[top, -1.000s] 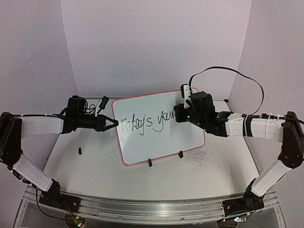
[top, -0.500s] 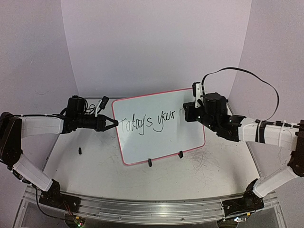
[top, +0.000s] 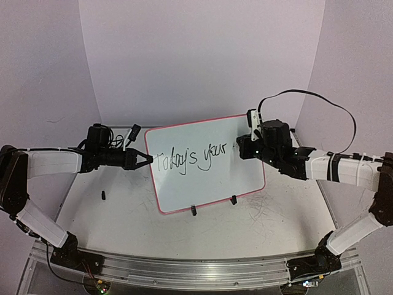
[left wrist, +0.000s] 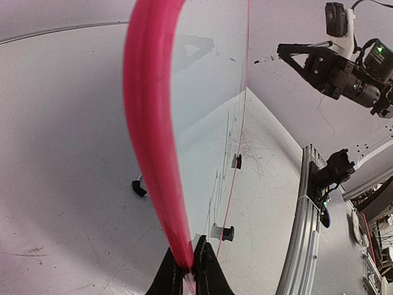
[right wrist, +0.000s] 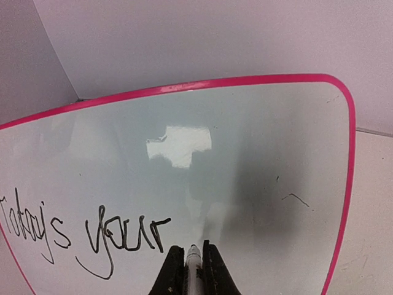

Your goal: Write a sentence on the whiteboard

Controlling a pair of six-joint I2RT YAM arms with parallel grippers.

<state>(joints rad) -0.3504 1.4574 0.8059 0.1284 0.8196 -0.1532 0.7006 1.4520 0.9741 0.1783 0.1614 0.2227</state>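
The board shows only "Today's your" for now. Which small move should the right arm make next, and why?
Probably press the marker tip onto the whiteboard just right of "your" and start the next word. The sentence stops there, the right claw, shut on the marker, aims at bare board, and the left claw pinches the board's rim.

Robotics laboratory test cell. Plain lilac backdrop panels point(top: 202, 55) enclose a scuffed, pen-scratched white worktop point(top: 123, 215). A left arm point(top: 52, 163) and a right arm point(top: 341, 169) are bolted to an aluminium rail point(top: 184, 271) along its near edge.
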